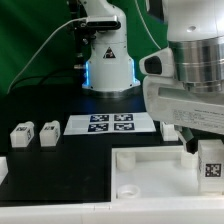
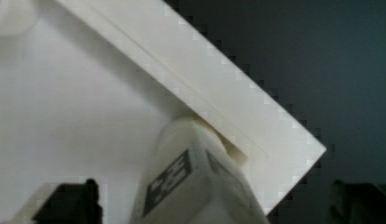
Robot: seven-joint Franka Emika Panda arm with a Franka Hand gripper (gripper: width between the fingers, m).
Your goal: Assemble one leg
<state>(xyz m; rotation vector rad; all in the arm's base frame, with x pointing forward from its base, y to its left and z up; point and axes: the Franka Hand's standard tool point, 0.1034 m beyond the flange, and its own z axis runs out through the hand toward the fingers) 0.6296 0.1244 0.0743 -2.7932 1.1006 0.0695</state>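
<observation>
Your table (image 1: 30,108) has a black, matt top, and the green backdrop (image 1: 20,30) behind it looks like cloth. The arm (image 1: 195,50) wears a smooth white shell, plastic by the look of it, with a light gloss. The marker board (image 1: 110,123) is flat matt white with black printed tags. The leg (image 1: 210,160) looks like white plastic with a printed tag. The tray (image 2: 101,110) reads as smooth white plastic. The gripper (image 2: 211,205) has dull black fingers (image 2: 65,203).

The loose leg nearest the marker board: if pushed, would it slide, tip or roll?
The leg looks blocky with flat faces, so it would probably slide, not roll. It sits squat, so tipping seems unlikely. Small and rigid-looking: likely light, stiff.
</observation>
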